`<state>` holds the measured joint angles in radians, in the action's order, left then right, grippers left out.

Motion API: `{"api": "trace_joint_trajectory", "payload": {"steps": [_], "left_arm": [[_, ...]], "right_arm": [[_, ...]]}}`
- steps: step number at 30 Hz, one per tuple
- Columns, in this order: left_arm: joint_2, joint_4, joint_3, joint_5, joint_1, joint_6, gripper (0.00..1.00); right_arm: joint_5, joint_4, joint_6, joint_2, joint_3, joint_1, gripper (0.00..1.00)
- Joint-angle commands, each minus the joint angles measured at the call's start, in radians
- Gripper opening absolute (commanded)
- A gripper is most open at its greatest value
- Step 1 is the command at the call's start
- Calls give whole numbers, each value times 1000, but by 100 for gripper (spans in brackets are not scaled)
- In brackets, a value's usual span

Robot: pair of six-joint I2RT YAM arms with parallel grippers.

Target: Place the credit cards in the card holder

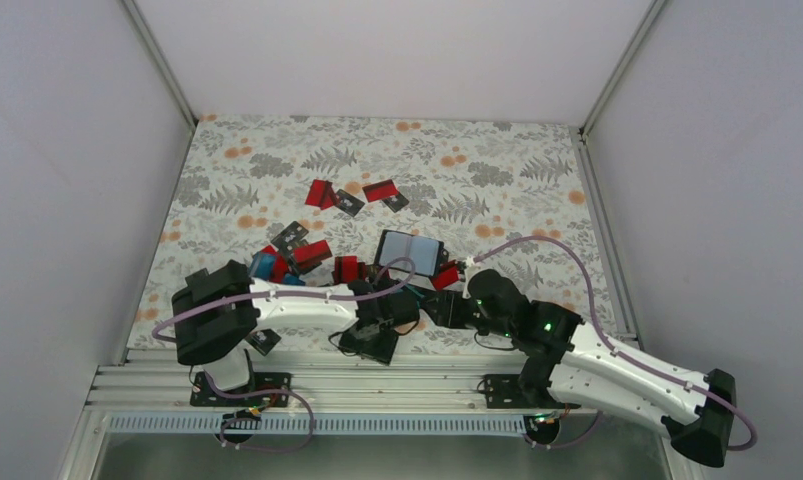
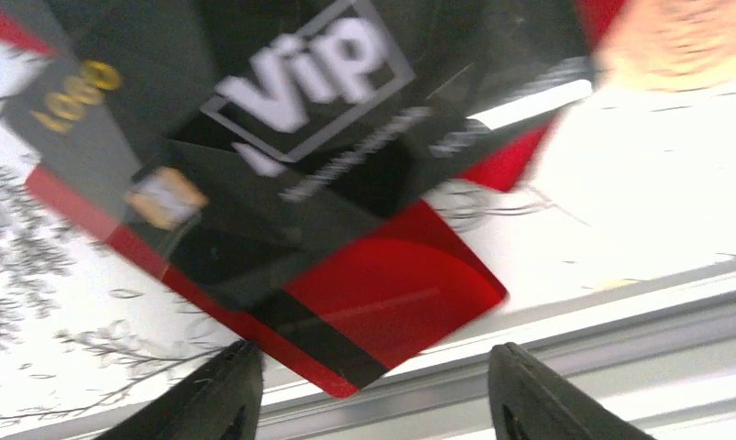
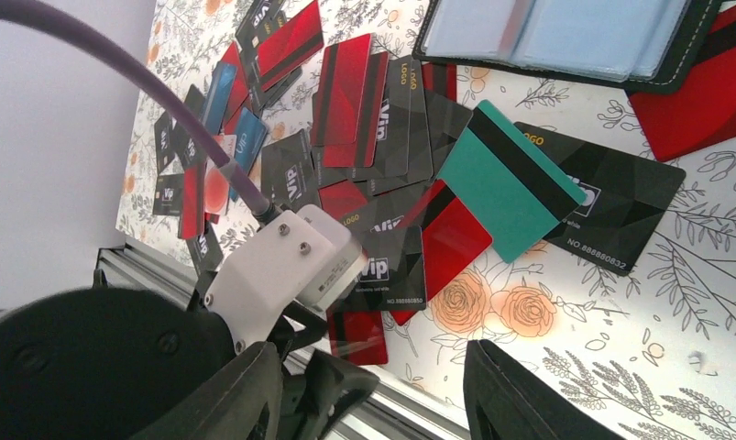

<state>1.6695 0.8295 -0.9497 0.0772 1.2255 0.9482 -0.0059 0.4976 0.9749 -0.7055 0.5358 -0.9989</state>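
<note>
Credit cards look light, stiff and slick; an overhanging edge seems the best hold.
Top: red, black and teal plastic credit cards strew the floral table, mostly left of the open black card holder. Left wrist: left jaws apart, empty, facing a black "ViP" card. Right wrist: right jaws apart, empty; below the holder, a black "LOGO" card.

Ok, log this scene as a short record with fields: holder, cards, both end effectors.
card holder: lying open on the table, clear sleeves up
credit cards: loose on the table, many overlapping
teal card: overlaps a black and a red one
left end effector: open, low over a black card lying on a red card
right end effector: open, holding nothing
</note>
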Motion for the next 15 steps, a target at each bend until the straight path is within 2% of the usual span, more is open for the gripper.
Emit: {"api": "trace_joint_trajectory", "payload": {"steps": [1, 3, 5, 10, 15], "left_arm": [[-21, 19, -68, -19, 49, -62, 76], [-34, 61, -93, -55, 63, -109, 85], [-46, 85, -108, -93, 78, -177, 89], [-9, 200, -152, -198, 116, -281, 91], [67, 237, -226, -248, 157, -350, 90]], "right_arm": [[33, 15, -9, 16, 26, 10, 53], [23, 7, -8, 5, 28, 12, 53], [16, -1, -8, -10, 30, 12, 53], [10, -6, -3, -24, 30, 12, 54], [6, -6, 11, -19, 26, 13, 55]]}}
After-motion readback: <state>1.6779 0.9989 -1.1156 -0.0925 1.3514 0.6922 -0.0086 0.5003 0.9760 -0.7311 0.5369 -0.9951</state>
